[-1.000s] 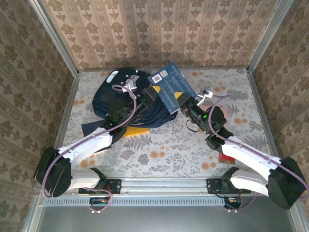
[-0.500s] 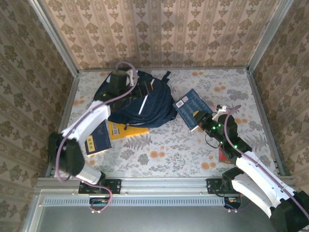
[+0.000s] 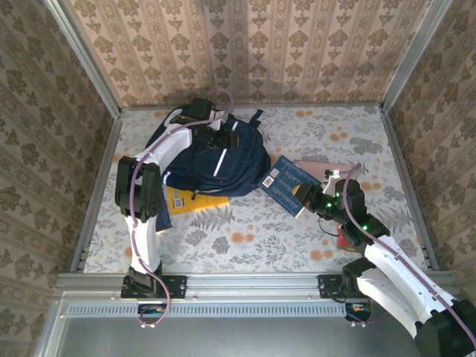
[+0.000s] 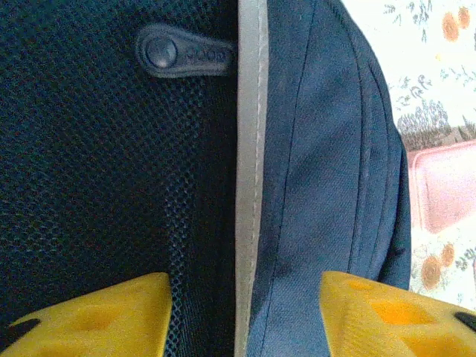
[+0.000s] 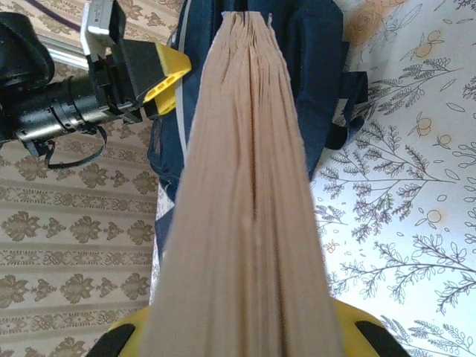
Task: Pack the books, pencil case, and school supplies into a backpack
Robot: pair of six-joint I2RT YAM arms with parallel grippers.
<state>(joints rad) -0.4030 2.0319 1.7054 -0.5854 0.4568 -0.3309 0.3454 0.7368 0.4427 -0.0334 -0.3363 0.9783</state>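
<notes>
Nearest us, the right pincer (image 3: pixel 307 199) was clamped on the navy book (image 3: pixel 285 182), held just right of the backpack (image 3: pixel 223 160) with its page edge aimed at it. The yellow book (image 3: pixel 199 202) poked out from under the backpack's near edge. Over the backpack's far side the left pincer (image 4: pixel 245 309) sat on the fabric, jaws apart, gripping nothing. We read this as book-loading. Next, the left would need to pinch and lift the opening so the book could slide in edgewise.
</notes>
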